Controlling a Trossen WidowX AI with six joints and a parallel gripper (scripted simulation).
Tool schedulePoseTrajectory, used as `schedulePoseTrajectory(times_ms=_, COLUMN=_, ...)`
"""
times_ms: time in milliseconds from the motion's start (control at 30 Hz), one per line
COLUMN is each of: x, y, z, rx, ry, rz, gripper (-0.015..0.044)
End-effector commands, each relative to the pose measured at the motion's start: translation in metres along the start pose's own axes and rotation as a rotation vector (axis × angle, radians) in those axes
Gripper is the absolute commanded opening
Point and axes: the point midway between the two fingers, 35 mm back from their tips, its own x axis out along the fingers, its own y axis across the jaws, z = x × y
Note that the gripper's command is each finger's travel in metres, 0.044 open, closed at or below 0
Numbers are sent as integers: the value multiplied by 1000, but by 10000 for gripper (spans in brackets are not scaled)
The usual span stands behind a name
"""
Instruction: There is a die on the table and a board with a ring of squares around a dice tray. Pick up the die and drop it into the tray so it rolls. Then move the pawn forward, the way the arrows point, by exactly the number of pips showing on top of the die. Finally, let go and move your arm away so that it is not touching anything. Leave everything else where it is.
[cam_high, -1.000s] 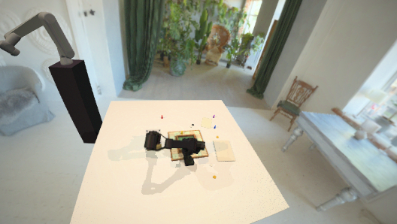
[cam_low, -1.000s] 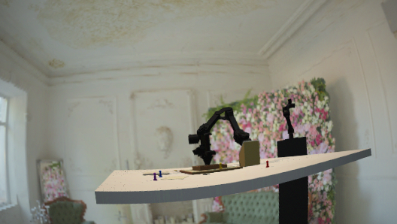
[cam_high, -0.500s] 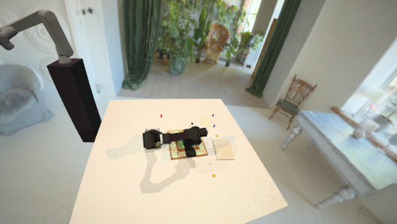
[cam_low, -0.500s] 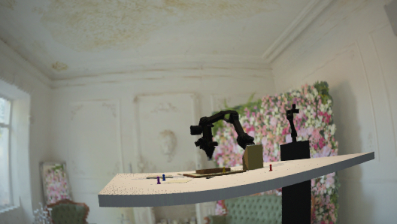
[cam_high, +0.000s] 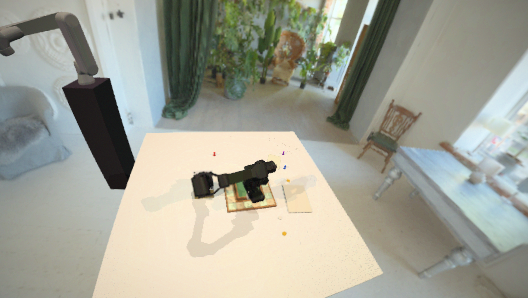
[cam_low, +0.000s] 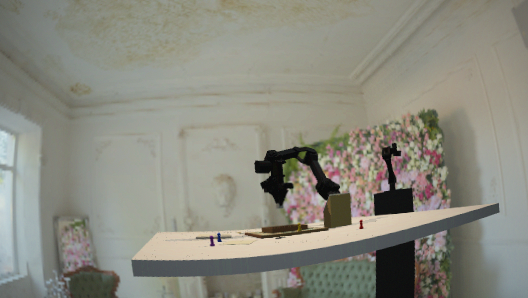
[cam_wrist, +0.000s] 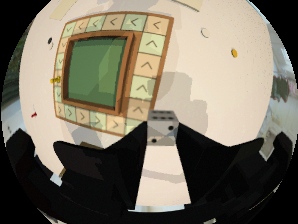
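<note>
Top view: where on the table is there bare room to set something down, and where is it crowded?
Bare patches: the near stretch of the table below the orange piece, and the left side beyond the arm base. Crowded: around the board, with the tan card beside it and small pawns behind.

White die (cam_wrist: 161, 127) — held aloft beside green-trayed board (cam_wrist: 154, 54).

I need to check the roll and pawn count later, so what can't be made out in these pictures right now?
- Die pips: wrist view, blurred, partly between the fingers.
- Yellow pawn: its exact square is too small to tell in the wrist view; the arm hides it in the top view.
- Tray: hidden side-on in the exterior view.
- Gripper contents: too small in the exterior view.
</note>
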Motion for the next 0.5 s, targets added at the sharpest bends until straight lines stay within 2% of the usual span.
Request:
schedulePoseTrajectory(times_ms=0, x=2, y=11, z=9, rx=-126, ry=-2, rz=2, gripper=0)
schedulePoseTrajectory(times_ms=467, x=14, y=55, z=35, rx=-612, ry=-6, rz=6, gripper=0)
